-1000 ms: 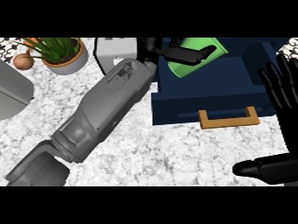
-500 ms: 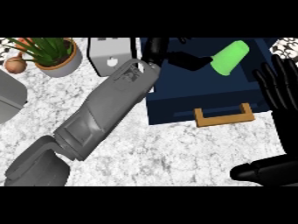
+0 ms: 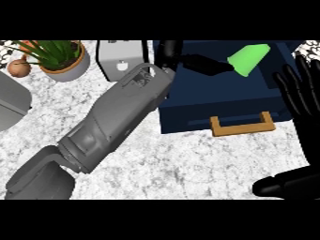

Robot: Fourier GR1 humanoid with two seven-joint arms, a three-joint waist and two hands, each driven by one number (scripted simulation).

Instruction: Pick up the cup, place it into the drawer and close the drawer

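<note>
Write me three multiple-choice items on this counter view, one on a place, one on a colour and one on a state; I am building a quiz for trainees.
1. Where is the green cup?
A. On the counter by the potted plant
B. Over the open blue drawer, at the left hand
C. Under the right hand

2. What colour is the drawer's handle?
A. Orange-brown
B. White
C. Green

3. How does the right hand stand?
A. Curled round the cup
B. Pinching the handle
C. Open, fingers up, at the view's right edge

Key: 1 B, the cup shows tilted above the dark blue drawer at the left hand's fingers. 2 A, the handle is an orange-brown bar on the drawer's front. 3 C, its fingers are straight and touch nothing.
</note>
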